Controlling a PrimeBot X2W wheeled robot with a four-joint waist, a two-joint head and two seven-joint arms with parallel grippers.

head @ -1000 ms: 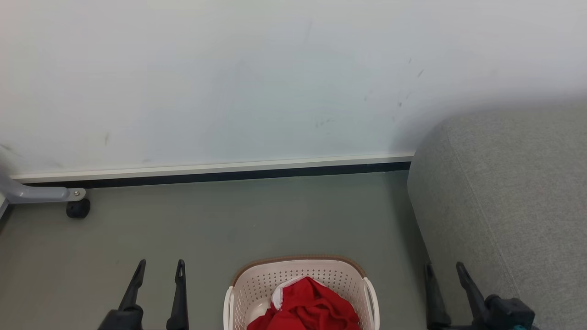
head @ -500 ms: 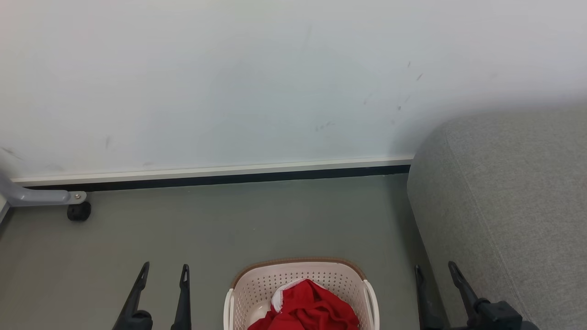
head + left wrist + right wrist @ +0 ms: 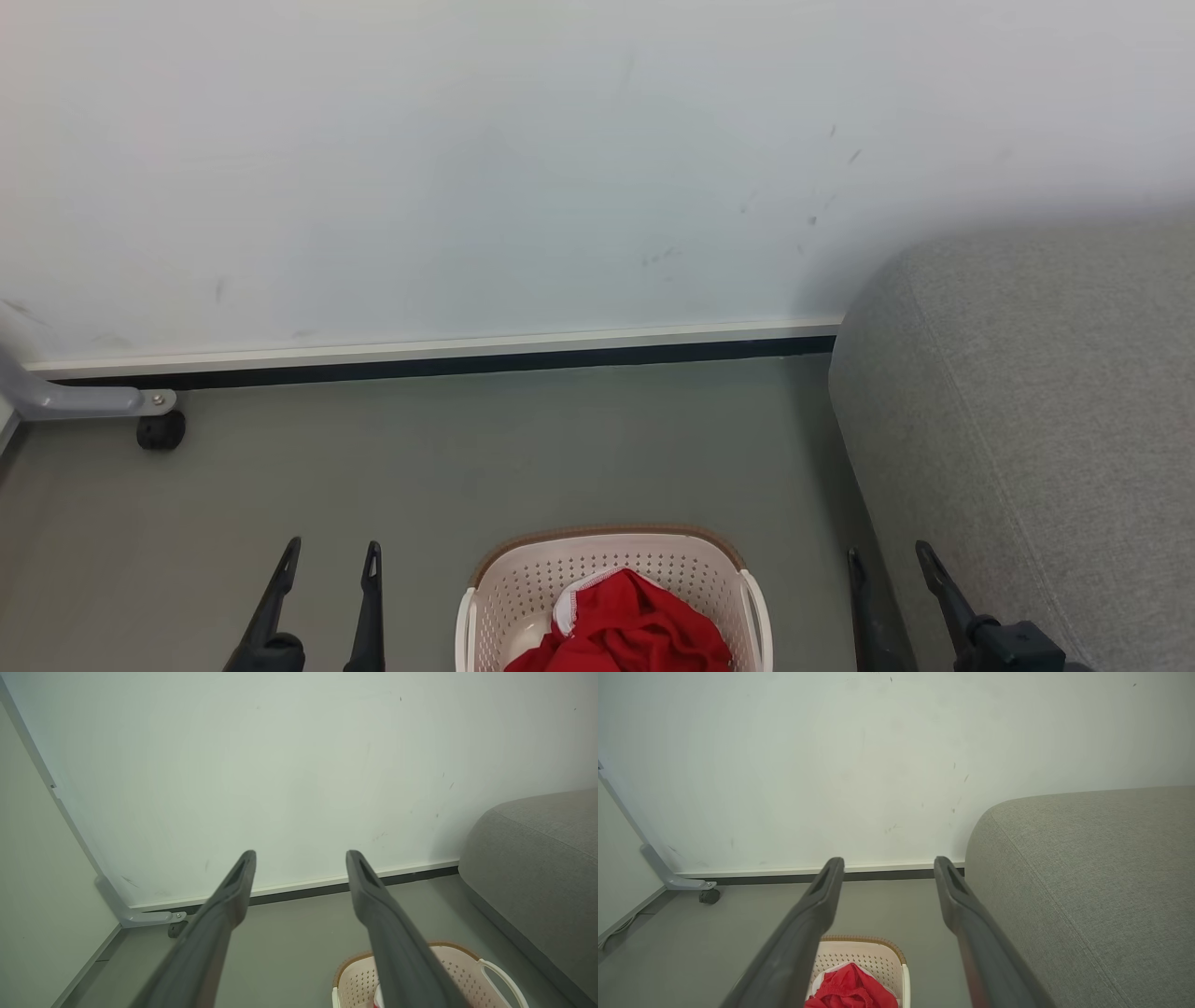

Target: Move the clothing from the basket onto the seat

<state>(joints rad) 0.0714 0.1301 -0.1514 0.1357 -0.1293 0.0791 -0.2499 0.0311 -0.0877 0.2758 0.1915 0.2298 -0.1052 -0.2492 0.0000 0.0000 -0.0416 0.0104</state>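
Your left gripper (image 3: 329, 556) sits at the frame's lower left, fingers spread and pointing up; your right gripper (image 3: 889, 561) mirrors it at lower right, equally spread, empty.

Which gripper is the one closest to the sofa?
The right gripper, open, beside the rounded end of the grey sofa. The left gripper, also open, is on the other side of the basket, farther away.

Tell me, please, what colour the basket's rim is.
The basket's rim is brown; the head view shows it best.
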